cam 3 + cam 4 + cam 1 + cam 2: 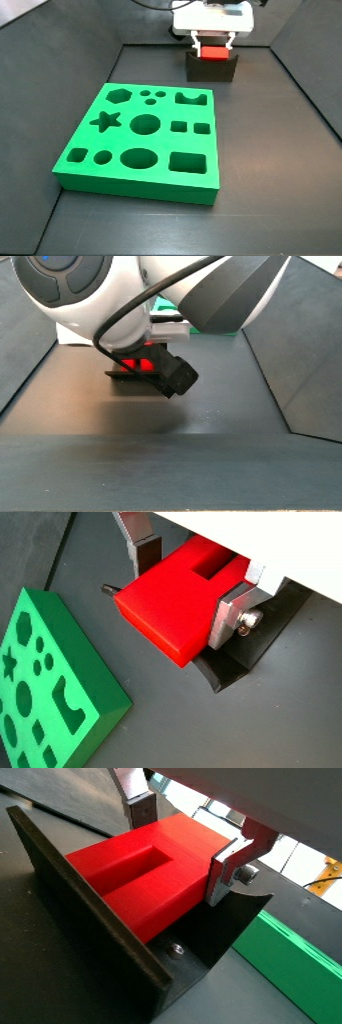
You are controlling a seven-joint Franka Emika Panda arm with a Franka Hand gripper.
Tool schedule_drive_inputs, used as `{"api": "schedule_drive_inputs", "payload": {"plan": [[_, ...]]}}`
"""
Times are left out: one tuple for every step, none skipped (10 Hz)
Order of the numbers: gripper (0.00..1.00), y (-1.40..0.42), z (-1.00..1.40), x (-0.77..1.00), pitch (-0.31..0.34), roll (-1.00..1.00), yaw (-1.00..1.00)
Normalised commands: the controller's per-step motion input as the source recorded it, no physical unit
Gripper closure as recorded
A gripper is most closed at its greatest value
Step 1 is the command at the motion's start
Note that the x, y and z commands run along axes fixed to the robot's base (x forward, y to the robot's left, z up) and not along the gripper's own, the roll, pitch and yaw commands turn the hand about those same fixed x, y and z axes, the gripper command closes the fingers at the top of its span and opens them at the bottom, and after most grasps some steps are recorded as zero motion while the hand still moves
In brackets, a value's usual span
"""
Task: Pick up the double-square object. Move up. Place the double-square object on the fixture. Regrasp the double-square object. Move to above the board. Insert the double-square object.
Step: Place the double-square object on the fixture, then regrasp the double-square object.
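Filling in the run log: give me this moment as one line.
pincer: shut on double-square object | location: at fixture | board: holes unfilled | stage: fixture placement/regrasp

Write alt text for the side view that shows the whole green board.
The tool holds the red double-square object at the dark fixture, at the far end of the floor. Nearer the camera lies the green board, its shaped holes all empty.

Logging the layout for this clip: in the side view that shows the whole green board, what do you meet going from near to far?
Board → fixture, with the double-square object above it between the gripper fingers.
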Motion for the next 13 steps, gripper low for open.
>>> {"api": "schedule_drive_inputs", "payload": {"plan": [[1.0,0.04,-0.23,0.06,-0.046,-0.11,-0.08],[1.0,0.03,-0.23,0.06,-0.045,-0.11,-0.06],[1.0,0.03,-0.23,0.06,-0.045,-0.11,-0.04],[1.0,-0.5,-0.17,0.0,0.0,0.0,0.0],[0.0,0.0,0.0,0.0,0.0,0.0,0.0],[0.0,0.0,1.0,0.0,0.007,0.06,0.07],[0.0,0.0,1.0,-0.01,0.015,0.06,0.07],[0.0,0.0,1.0,-0.02,0.024,0.06,0.06],[0.0,0.0,1.0,-0.04,0.036,0.05,0.05],[0.0,0.0,1.0,-0.04,0.064,0.04,0.03],[0.0,0.0,0.91,-0.04,0.082,0.03,0.02],[0.0,0.01,0.72,-0.03,0.089,0.02,0.0],[0.0,0.01,0.53,-0.03,0.086,0.02,-0.01]]}}
